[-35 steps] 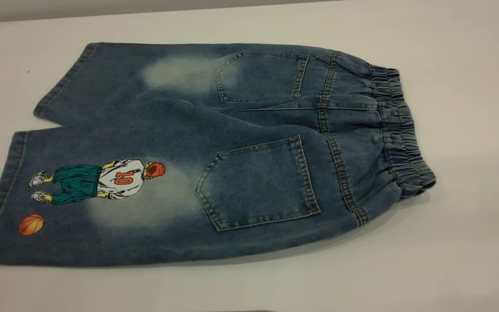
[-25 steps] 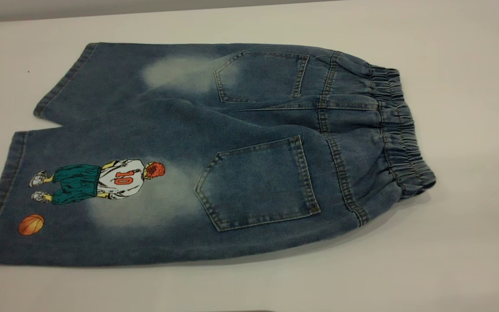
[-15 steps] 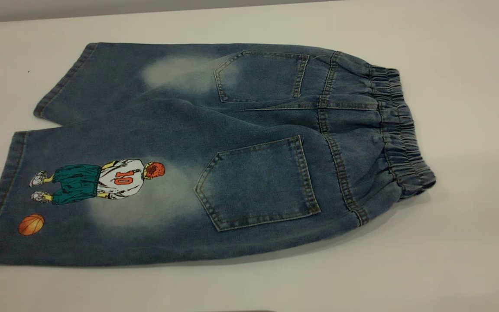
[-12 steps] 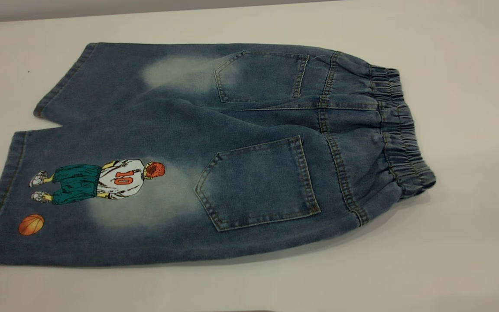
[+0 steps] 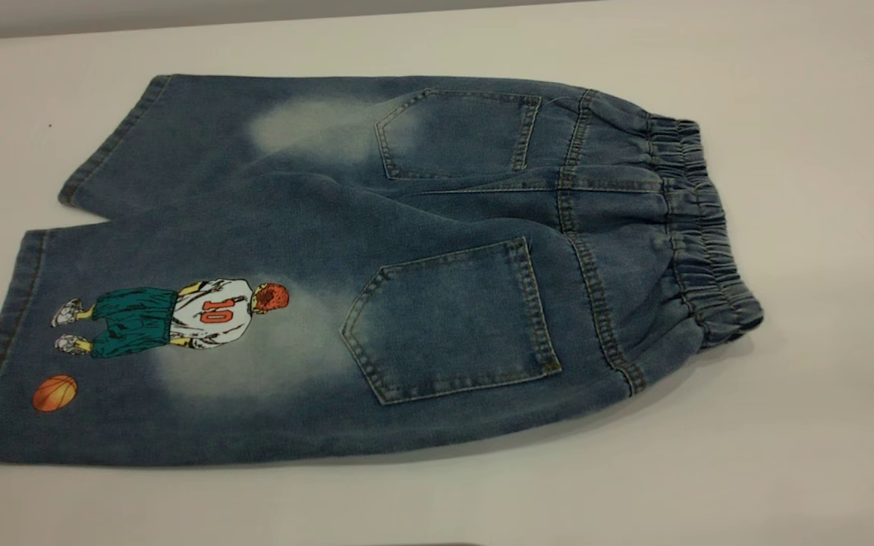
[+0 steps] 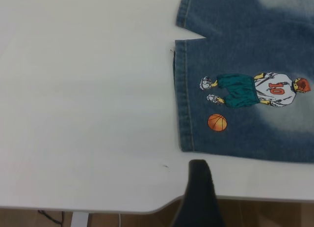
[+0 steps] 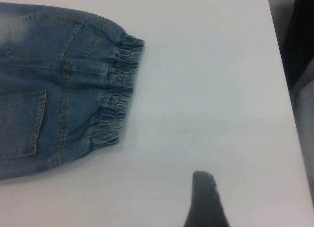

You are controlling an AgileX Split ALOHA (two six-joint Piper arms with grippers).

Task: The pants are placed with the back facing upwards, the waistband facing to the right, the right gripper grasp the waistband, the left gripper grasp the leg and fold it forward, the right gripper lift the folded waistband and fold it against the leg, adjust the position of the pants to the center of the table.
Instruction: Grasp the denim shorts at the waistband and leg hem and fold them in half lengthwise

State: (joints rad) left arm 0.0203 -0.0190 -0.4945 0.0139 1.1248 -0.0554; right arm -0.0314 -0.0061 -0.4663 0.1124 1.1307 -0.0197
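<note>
Nothing has changed over the last moments: the pants (image 5: 376,258) lie flat, back up, on the table (image 5: 824,189), waistband (image 5: 699,227) to the right. Left gripper (image 6: 198,195) hangs near the printed leg (image 6: 245,104), right gripper (image 7: 206,200) short of the waistband; neither holds anything, finger spread cannot be told. Folding is not started.

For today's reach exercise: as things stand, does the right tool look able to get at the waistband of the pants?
Probably yes. The right tool hangs over bare table, apart from the pants, and nothing lies between it and the waistband, which lies flat and uncovered.
</note>
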